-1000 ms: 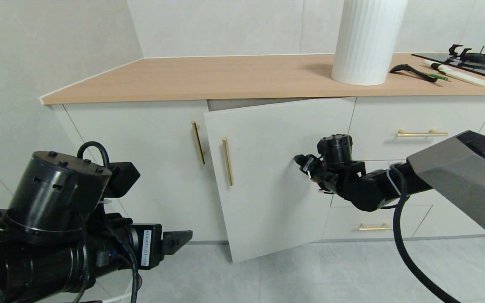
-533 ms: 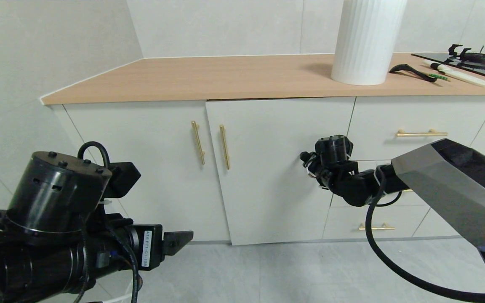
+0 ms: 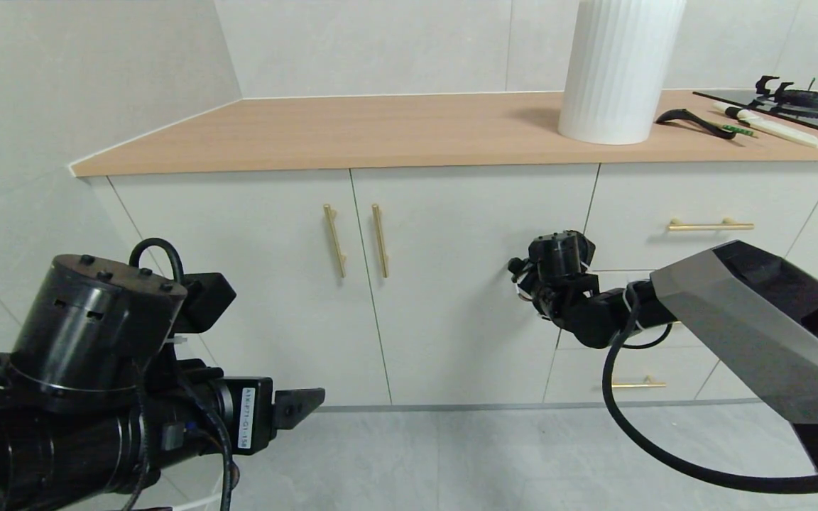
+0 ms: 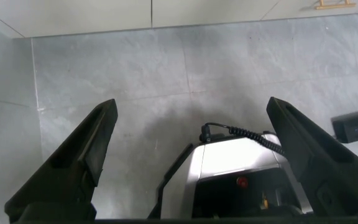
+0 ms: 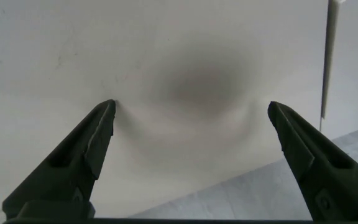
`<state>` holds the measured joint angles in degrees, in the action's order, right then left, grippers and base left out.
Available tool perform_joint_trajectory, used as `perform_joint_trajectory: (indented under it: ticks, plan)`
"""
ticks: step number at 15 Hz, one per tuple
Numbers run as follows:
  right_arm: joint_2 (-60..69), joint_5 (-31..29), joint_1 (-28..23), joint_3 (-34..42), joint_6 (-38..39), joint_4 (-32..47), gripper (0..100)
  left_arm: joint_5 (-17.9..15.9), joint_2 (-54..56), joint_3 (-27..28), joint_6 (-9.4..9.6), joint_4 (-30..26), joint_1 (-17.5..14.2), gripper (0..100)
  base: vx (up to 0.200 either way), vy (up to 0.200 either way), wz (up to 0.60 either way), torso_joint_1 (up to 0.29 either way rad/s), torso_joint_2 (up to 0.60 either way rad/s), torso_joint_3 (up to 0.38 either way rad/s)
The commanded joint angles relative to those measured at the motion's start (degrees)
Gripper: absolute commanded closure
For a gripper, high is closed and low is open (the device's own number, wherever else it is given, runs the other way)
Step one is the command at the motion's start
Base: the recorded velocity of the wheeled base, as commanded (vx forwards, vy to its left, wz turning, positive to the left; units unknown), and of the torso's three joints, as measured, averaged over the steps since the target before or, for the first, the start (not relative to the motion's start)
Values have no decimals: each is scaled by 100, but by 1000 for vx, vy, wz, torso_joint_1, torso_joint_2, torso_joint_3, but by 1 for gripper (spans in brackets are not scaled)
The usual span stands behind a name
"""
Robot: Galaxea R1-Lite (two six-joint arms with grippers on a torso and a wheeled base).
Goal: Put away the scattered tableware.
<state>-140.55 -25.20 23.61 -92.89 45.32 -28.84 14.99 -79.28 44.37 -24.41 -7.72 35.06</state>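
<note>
Two utensils, black ladle (image 3: 693, 119) & white knife (image 3: 771, 126), are lying on the countertop (image 3: 345, 131) btwn white vase (image 3: 618, 71) & stove (image 3: 810, 99). R gripper (image 5: 190, 109), fingers spread wide, is resting against the closed cabinet door (image 3: 451, 298). L gripper (image 4: 191, 106) is hanging open over the floor (image 4: 104, 62).

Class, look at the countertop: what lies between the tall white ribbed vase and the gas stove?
In the head view, a curved black utensil, a small green item and a long white utensil lie between vase and stove.
</note>
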Motion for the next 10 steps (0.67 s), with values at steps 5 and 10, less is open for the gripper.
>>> perform_joint_trajectory:
  ticks: [5,10]
  plan:
    - [1451,1518,170,1871,-24,-7,0,3,0,1,-3,-2,1,0,0,0,0,0,0,0]
    - [2840,3003,152,3401,-832,-25,0,12,123,10,6,-2,1,0,0,0,0,0,0,0]
